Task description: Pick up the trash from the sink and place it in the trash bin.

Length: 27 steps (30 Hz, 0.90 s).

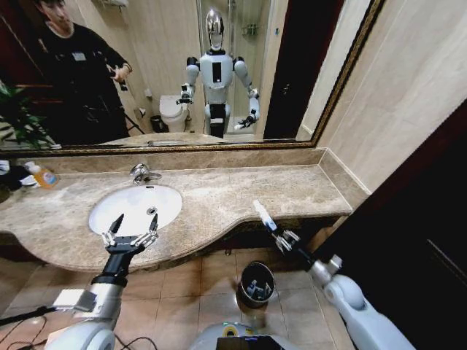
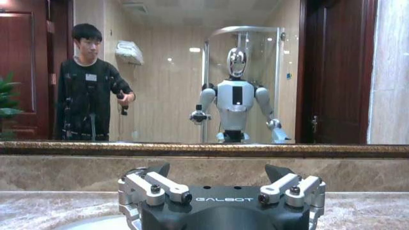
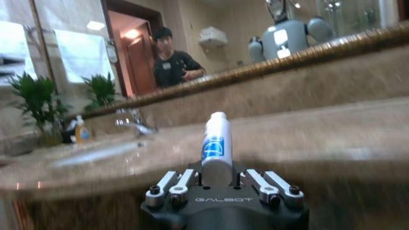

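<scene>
The white oval sink [image 1: 117, 211] sits in the beige marble counter, its basin bare white around the drain. My left gripper [image 1: 131, 230] hovers open over the sink's front rim, its fingers [image 2: 156, 184] spread wide with nothing between them. My right gripper [image 1: 282, 238] is in front of the counter's edge, shut on a white tube with a blue mark [image 1: 263, 214] that sticks up out of it [image 3: 215, 143]. The small round black trash bin [image 1: 256, 283] stands on the floor below and a little left of that gripper, with pale items inside.
A chrome faucet [image 1: 142, 173] stands behind the sink. An orange-labelled bottle [image 1: 44, 176] sits at the counter's far left beside a plant [image 1: 18, 117]. A large mirror backs the counter, and a dark door panel [image 1: 430, 240] rises on the right.
</scene>
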Available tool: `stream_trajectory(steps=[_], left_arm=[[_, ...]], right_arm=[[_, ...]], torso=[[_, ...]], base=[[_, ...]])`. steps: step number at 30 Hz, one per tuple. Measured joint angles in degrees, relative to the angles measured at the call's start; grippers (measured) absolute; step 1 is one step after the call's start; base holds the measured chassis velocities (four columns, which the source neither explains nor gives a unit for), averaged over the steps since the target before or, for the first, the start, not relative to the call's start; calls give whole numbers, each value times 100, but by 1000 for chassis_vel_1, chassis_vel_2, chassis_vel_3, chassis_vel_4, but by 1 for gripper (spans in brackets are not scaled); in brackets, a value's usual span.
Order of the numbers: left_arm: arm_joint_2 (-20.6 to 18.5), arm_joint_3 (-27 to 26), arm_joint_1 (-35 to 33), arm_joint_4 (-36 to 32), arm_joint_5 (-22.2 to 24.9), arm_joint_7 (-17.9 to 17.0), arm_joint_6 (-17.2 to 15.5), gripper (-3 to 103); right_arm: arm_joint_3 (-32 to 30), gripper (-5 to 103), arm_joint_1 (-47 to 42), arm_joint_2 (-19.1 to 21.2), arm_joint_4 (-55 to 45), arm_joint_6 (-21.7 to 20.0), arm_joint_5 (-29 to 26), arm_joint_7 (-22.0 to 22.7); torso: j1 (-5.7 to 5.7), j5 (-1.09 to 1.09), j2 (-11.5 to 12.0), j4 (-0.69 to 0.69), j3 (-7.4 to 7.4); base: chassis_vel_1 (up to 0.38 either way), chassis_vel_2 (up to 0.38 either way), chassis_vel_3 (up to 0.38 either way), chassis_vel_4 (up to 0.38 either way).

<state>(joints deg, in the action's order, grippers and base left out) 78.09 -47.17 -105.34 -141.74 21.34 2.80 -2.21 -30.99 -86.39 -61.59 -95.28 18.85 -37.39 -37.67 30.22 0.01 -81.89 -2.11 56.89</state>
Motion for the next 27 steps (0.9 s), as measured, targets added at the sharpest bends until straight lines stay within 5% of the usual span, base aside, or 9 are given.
stream_trajectory(steps=[7,13,27], left_arm=[[0,-1,0,0,0,0,0,100],[0,0,0,0,0,0,0,100],[0,0,0,0,0,0,0,100]], right_arm=[[265,28,13,-299,1533,741,266,-90],[830,28,720,-614,3303,1223,734,524],[1206,27,1217,-1180,4568,1175,1323,1325]], torso=[[0,-1,0,0,0],[1,-1,1,0,1],[0,-2,1,0,0]], base=[[0,0,0,0],[0,0,0,0],[0,0,0,0]])
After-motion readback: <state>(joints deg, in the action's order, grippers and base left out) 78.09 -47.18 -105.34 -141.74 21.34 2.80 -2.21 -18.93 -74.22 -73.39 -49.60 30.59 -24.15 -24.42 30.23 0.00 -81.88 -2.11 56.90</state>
